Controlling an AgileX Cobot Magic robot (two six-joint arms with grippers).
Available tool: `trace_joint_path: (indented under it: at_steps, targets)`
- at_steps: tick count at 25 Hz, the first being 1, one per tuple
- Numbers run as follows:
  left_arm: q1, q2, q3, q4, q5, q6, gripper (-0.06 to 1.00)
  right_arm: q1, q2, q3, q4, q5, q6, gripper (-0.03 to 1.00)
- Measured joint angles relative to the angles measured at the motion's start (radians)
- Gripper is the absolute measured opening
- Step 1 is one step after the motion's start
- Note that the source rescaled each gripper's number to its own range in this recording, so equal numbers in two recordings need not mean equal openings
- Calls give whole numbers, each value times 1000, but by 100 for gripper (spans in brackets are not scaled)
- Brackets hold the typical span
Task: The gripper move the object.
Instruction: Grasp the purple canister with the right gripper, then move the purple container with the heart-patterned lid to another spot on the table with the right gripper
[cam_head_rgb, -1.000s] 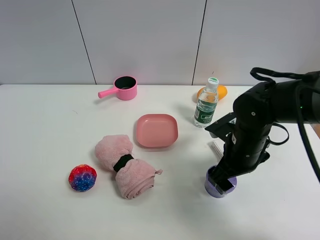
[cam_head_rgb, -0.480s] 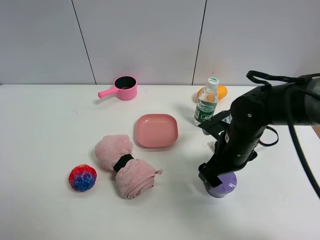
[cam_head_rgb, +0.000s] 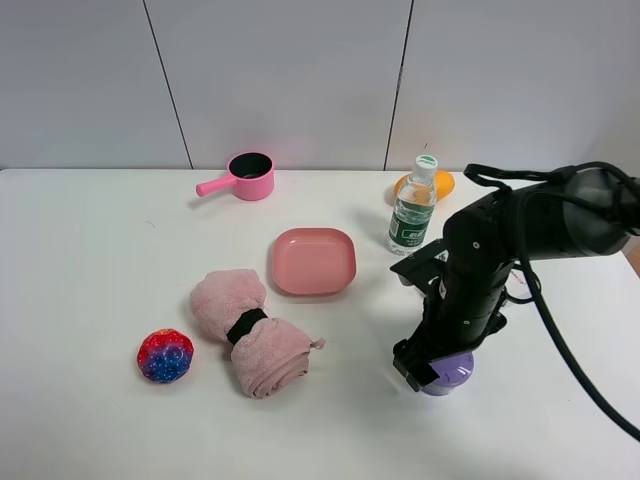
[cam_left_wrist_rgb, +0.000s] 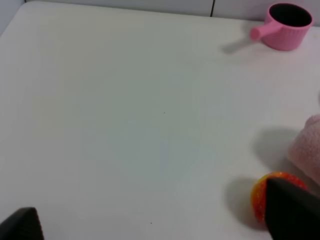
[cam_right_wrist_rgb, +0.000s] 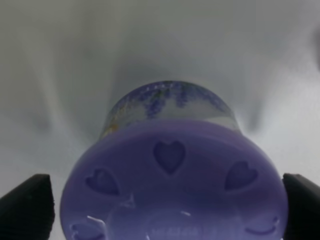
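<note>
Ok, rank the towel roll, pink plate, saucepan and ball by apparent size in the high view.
1. towel roll
2. pink plate
3. saucepan and ball look about alike; the saucepan sits farther back.

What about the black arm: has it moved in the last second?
Yes. The right gripper has shifted left, its bulk now closer to the bottle.

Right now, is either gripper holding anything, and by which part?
The left gripper holds nothing. The right gripper straddles the purple jar around its body, one finger on each side; they do not clamp it yet.
</note>
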Motion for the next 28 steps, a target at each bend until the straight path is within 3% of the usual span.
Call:
trace_joint_path:
  at_steps: [1,2,3,4,13,20,24,28]
  targets:
    - [0,0,0,0,0,0,100,0,1,0,1,0,0,88]
    - [0,0,0,0,0,0,100,0,1,0,1,0,0,67]
    - [0,0,0,0,0,0,100,0,1,0,1,0,0,39]
    - [0,0,0,0,0,0,100,0,1,0,1,1,0,4]
    - [0,0,0,0,0,0,100,0,-16,0,1,41,-3,6]
    - [0,0,0,0,0,0,100,0,-244,-23,18,135,-6,6]
    - [0,0,0,0,0,0,100,0,-327,-193,34,233,-6,6]
    - [0,0,0,0,0,0,100,0,-281,-454,34,326,-6,6]
